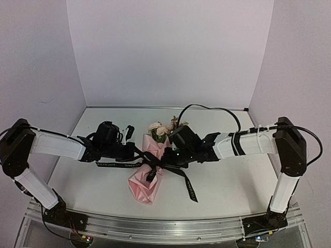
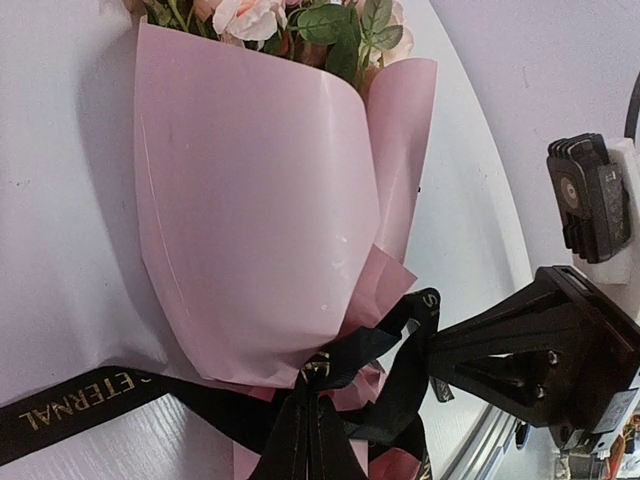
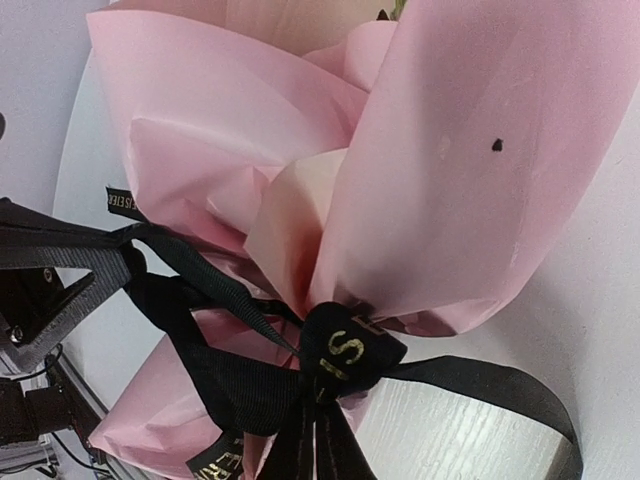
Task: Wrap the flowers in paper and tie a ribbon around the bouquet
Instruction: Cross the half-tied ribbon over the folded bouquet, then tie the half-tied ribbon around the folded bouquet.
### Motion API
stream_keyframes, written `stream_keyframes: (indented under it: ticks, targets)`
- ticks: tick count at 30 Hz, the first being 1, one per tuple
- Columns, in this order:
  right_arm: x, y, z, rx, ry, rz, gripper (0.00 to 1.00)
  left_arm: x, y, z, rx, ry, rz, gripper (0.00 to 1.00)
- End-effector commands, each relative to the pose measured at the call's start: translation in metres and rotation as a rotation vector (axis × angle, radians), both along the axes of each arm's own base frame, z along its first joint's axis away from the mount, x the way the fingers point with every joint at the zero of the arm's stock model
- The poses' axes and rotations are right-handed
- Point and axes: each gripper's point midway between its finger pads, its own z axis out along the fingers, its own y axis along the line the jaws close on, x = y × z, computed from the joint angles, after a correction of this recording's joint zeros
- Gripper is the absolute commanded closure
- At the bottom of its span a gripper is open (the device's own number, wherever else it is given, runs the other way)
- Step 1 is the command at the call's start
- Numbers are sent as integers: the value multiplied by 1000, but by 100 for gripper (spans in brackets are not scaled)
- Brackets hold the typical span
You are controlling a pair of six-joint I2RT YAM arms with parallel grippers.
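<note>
Top external — left tool closed, pinching ribbon

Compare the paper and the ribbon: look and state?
The paper is light pink, broad and plain; the ribbon is black, narrow, gold-lettered. The paper is folded into a cone round the flowers; the ribbon is knotted round that cone's narrow waist, tails trailing over the table. Both are part of one bouquet lying flat.

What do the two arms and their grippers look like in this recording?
The left arm and right arm have white links with black joints, and black cables run along them. The left gripper and right gripper are black, with wedge-shaped fingers.
</note>
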Motion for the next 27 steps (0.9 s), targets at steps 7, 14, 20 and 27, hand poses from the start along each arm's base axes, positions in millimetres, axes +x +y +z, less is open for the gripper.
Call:
stream_keyframes:
  ticks: [7, 14, 20, 27]
  targets:
    - [-26, 9, 55, -19, -82, 126, 58, 6, -6, 18, -61, -38, -4, 100]
    - [-50, 19, 46, -89, -61, 183, 45, 7, -5, 16, -47, -43, -1, 100]
    - [-47, 26, 42, -125, -61, 201, 41, 7, 3, 14, -4, -61, 12, 100]
    - [-47, 33, 28, -163, -52, 257, 42, -7, 3, 13, 26, -82, -96, 100]
